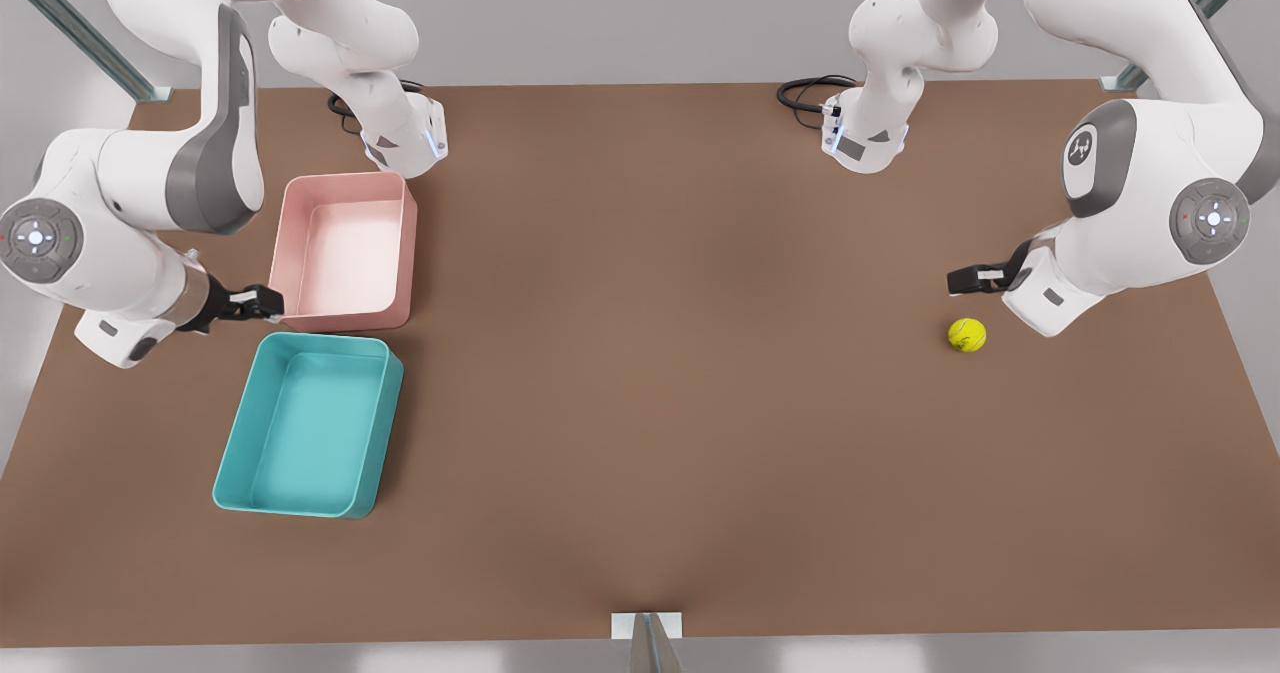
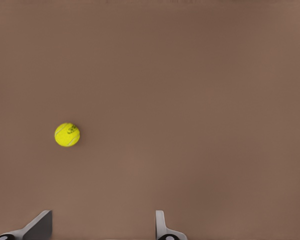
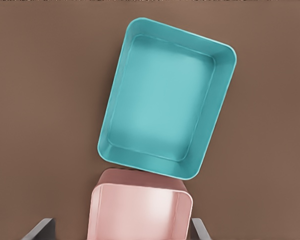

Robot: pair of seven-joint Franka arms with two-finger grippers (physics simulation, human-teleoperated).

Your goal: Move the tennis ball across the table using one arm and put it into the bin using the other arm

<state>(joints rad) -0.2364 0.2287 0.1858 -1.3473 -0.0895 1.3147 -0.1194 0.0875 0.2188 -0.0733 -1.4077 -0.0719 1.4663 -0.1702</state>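
The fuzzy round tennis ball (image 1: 967,334) lies on the matte brown counter (image 1: 660,373), near the left gripper (image 1: 972,279), whose fingers are spread and empty. The right gripper (image 1: 262,302), also released, hangs beside the pink tub (image 1: 346,249) and the rounded teal bin (image 1: 308,425).

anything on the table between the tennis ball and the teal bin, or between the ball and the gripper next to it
Nothing visible. Bare table runs from the tennis ball to the bin. The pink tub sits just behind the bin, off that line. The open left gripper hangs near the ball with nothing between.
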